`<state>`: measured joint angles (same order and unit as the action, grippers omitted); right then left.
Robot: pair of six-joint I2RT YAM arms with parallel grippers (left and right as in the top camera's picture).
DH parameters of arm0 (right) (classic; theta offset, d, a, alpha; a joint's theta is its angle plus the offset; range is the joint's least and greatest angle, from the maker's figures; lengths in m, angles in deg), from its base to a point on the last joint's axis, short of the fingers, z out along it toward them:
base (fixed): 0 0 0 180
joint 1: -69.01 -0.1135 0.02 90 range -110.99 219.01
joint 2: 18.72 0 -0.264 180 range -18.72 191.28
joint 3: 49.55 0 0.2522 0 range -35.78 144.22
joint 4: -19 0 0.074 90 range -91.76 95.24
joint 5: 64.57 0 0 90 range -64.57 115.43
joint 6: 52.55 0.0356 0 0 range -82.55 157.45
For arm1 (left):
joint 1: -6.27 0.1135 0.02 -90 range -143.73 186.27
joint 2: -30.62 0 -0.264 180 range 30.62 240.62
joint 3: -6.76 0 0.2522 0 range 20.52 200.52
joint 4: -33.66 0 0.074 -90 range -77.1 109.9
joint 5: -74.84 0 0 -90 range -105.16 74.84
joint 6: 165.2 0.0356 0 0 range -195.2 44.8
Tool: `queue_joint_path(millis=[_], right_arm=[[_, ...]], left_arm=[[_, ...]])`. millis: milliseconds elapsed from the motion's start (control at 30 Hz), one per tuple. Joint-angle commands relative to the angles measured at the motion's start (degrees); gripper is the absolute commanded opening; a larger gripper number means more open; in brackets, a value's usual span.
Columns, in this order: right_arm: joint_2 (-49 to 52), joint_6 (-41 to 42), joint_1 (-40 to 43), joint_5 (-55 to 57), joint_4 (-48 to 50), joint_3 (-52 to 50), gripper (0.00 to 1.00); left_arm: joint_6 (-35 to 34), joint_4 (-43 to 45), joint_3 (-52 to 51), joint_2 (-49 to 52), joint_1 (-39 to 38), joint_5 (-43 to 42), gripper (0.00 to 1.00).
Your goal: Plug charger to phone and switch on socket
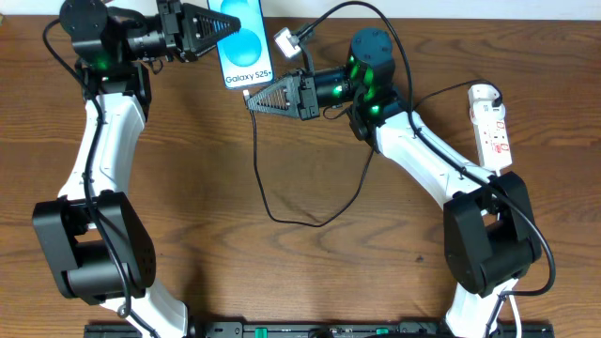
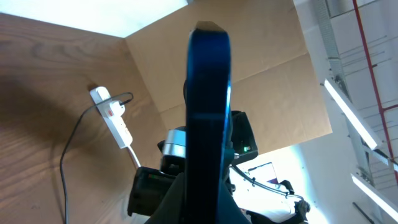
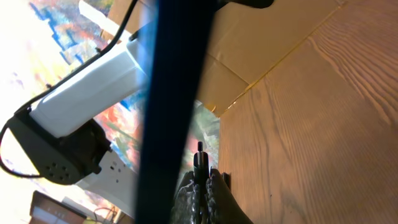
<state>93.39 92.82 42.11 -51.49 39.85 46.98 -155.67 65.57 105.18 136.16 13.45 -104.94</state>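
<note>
The phone [image 1: 242, 42] shows its blue screen upward at the table's far edge, and my left gripper [image 1: 222, 28] is shut on its left side. In the left wrist view the phone [image 2: 208, 106] is a blue edge-on slab rising from between the fingers [image 2: 186, 208]. My right gripper [image 1: 252, 98] points left just below the phone's bottom edge, shut on the charger's plug tip [image 3: 199, 163]. The charger cable [image 1: 282, 218] loops over the table. The phone [image 3: 174, 93] blurs past left of the plug. The socket [image 1: 490, 127] lies at the far right.
A small white block [image 1: 285, 39] with a black lead hangs right of the phone. The socket [image 2: 113, 117] and its white cord also show in the left wrist view. Brown cardboard panels [image 2: 267, 93] stand beyond the table's far edge.
</note>
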Motion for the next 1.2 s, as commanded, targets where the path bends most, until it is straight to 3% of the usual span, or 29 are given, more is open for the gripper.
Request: queue_joint_path(millis=[0,167,1167], right_arm=[[0.52,3.28,1.07,-2.27,3.04,-0.07,0.01],[0.52,7.58,1.36,-3.61,8.11,-0.07,0.01],[1.6,6.8,0.98,-1.09,6.51,-0.07,0.01]], left_arm=[[2.32,0.79,0.63,-0.96,0.76,-0.24,0.07],[2.82,0.79,0.63,-0.96,1.44,-0.24,0.07],[1.11,0.79,0.63,-0.98,0.15,-0.22,0.07]])
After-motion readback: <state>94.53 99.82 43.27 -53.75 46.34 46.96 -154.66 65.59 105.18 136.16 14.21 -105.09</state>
